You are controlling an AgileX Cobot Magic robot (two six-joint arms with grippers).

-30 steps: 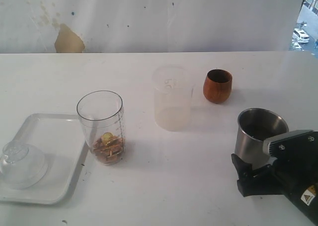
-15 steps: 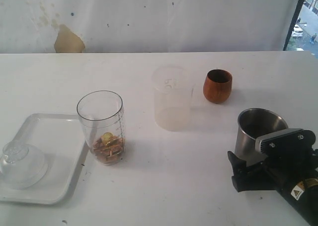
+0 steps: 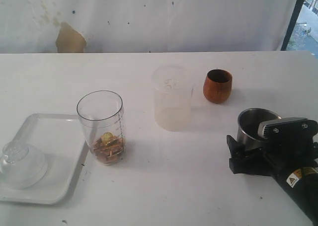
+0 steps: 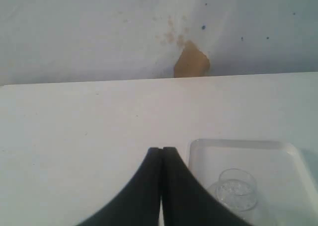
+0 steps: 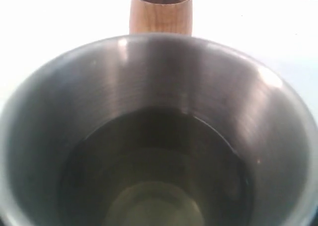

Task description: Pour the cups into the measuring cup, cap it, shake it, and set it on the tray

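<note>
Bench scene: left hand (image 4: 161,156), fingers pressed together, hovers short of the flat white rectangular plastic tray (image 3: 54,119). The tall clear graduated measuring cup (image 3: 102,124) stands far left of the right hand (image 3: 246,154), which crowds the tapered stainless steel cup (image 3: 256,126), grip impossible to tell. Rigid, slick and liquid-laden, the cup likely wants a firm mid-wall hold, kept upright.
</note>
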